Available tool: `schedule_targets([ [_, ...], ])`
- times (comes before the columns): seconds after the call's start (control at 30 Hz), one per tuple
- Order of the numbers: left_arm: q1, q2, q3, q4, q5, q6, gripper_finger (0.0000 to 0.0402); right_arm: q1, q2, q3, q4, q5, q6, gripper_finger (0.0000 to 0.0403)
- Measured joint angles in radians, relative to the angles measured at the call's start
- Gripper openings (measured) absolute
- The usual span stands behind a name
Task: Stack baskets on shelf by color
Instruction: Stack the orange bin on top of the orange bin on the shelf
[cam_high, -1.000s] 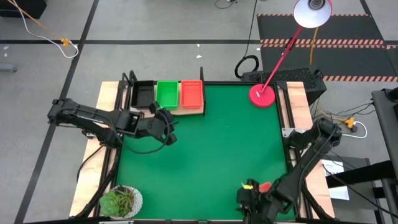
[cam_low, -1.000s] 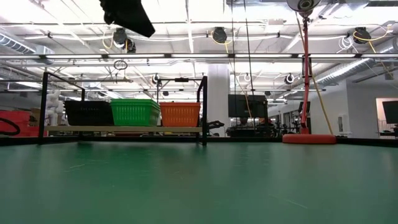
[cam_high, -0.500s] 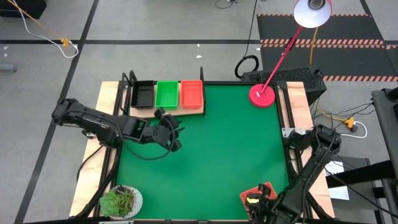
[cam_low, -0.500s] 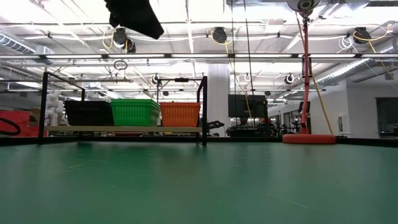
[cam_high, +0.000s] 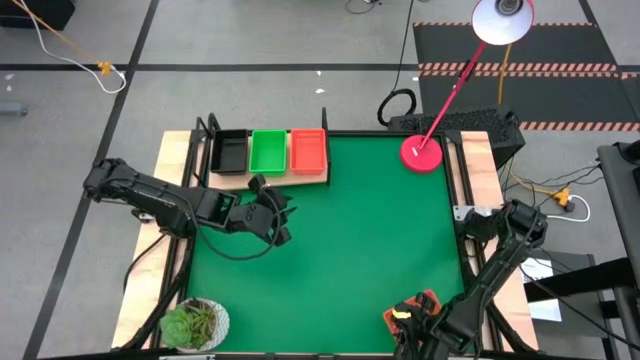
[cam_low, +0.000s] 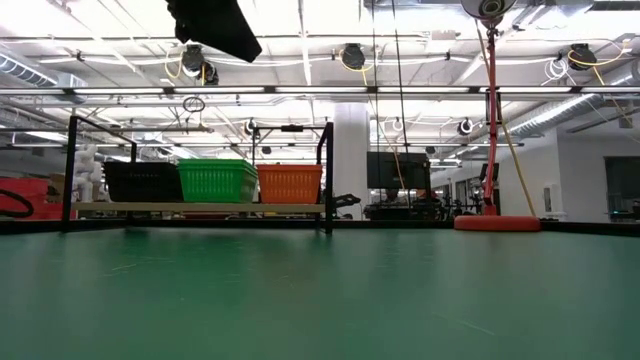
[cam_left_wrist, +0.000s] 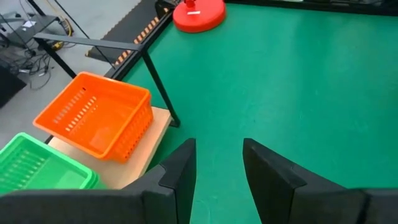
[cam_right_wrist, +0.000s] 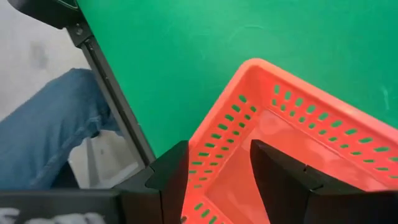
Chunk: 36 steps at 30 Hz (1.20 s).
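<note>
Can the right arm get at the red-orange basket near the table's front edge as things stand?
Probably yes: the right gripper is open right over the red-orange basket, one wall between its fingers, nothing between them.

You have three baskets (cam_high: 268, 150) side by side on the shelf (cam_high: 300, 177) at the mat's (cam_high: 340, 240) far left corner. The lamp base (cam_high: 421, 154) sits at the far right, a plant (cam_high: 195, 323) near left (off the mat's corner), another basket (cam_high: 422, 304) near right.
</note>
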Motion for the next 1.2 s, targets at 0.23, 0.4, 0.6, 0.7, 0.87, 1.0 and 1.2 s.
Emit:
schedule_targets([
  [0.23, -0.002, 0.0, 0.0, 0.0, 0.0, -0.001, 0.0134, -0.004, 0.0, -0.017, 0.049, -0.026, 0.008, 0.0169],
  [0.4, -0.002, 0.0, 0.0, 0.0, 0.0, -0.001, 0.0134, -0.006, -0.001, -0.017, 0.084, -0.053, 0.005, 0.0169],
  [0.6, -0.002, 0.0, 0.0, 0.0, 0.0, -0.005, 0.0134, -0.016, -0.001, -0.017, 0.082, -0.067, -0.005, 0.0169],
  [0.7, -0.002, 0.0, 0.0, 0.0, 0.0, -0.005, 0.0134, -0.026, -0.001, -0.017, 0.08, -0.105, -0.006, 0.0169],
  [0.87, -0.002, 0.0, 0.0, 0.0, 0.0, -0.006, 0.0134, -0.036, -0.01, -0.015, 0.07, -0.113, -0.016, 0.0169],
  [1.0, -0.002, 0.0, 0.0, 0.001, 0.001, -0.006, 0.0134, -0.05, -0.031, -0.015, 0.066, -0.129, -0.026, 0.0169],
  [1.2, -0.002, 0.0, 0.0, 0.001, 0.0, -0.007, 0.0134, -0.057, -0.041, -0.014, 0.058, -0.129, -0.052, 0.0169],
])
